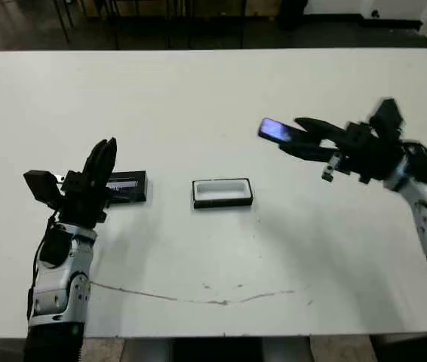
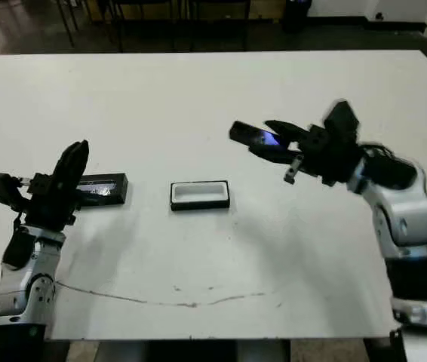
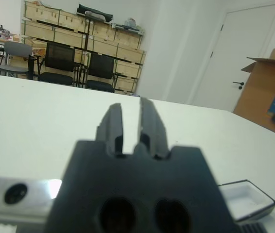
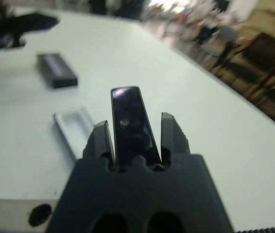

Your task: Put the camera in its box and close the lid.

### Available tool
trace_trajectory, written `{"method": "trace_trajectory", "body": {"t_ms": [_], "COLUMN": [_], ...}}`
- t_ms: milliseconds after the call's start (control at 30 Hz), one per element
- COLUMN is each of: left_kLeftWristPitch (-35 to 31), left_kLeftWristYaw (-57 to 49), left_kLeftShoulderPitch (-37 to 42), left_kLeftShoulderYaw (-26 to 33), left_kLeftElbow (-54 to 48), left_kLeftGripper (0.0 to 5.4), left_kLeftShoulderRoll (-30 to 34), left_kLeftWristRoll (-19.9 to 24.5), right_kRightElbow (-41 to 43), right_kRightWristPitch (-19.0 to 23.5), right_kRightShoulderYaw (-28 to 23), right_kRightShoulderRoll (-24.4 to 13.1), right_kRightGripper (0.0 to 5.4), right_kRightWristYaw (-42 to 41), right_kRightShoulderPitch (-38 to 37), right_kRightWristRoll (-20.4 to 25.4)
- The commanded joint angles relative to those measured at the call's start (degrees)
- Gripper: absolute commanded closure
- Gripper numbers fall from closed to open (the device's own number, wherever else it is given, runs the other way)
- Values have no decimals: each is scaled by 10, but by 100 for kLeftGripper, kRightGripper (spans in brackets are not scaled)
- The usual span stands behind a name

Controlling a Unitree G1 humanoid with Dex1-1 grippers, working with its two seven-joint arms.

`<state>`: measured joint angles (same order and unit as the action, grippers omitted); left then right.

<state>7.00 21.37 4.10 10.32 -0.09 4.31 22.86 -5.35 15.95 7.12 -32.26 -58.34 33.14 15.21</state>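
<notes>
Your right gripper (image 1: 298, 136) is clamped on the camera (image 1: 274, 130), holding it in the air to the right of and farther back than the box (image 1: 222, 192), its lens window glinting purple-blue at the free end. The box sits open near the middle of the table (image 1: 213, 90), white lining showing, with the lid (image 1: 129, 186) lying flat just to its left. Your left gripper (image 1: 102, 160) hovers by the lid's left end, fingers close together with only a narrow gap and nothing between them.
</notes>
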Motion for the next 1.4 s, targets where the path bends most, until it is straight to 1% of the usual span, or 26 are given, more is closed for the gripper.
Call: {"method": "trace_trajectory", "body": {"t_ms": [33,133,267,367,467,567,733,833,1100,1400], "left_kLeftWristPitch": [-3,-4,-6,-22,-38,-43,-25,-22,-17,-24], "left_kLeftWristYaw": [-3,-4,-3,-11,-23,-29,-23,-21,-20,-21], "left_kLeftShoulderPitch": [-10,-11,-12,-16,-19,-21,-19,-19,-20,-23], "left_kLeftShoulderYaw": [3,3,2,1,0,0,1,1,1,-1], "left_kLeftElbow": [3,2,2,-12,-24,-29,-20,-17,-15,-22], "left_kLeftGripper": [540,540,540,540,540,540,540,540,540,540], "left_kLeftShoulderRoll": [4,5,5,7,5,4,4,4,4,6], "left_kLeftWristRoll": [-1,-3,-1,-2,-2,-3,-6,-4,-6,-7], "right_kRightElbow": [-31,-56,-105,-136,-163,-188,-226,-240,-269,-279], "right_kRightWristPitch": [15,12,22,25,41,35,8,2,0,-19], "right_kRightShoulderYaw": [39,74,106,116,120,120,121,121,126,150], "right_kRightShoulderRoll": [-1,10,30,46,58,73,97,106,120,126], "right_kRightGripper": [503,503,503,503,503,503,503,503,503,503], "right_kRightWristYaw": [-37,-72,-112,-132,-148,-153,-144,-143,-147,-147], "right_kRightShoulderPitch": [48,86,131,150,168,182,191,193,195,186], "right_kRightWristRoll": [-22,-38,-50,-54,-55,-58,-74,-83,-104,-139]}}
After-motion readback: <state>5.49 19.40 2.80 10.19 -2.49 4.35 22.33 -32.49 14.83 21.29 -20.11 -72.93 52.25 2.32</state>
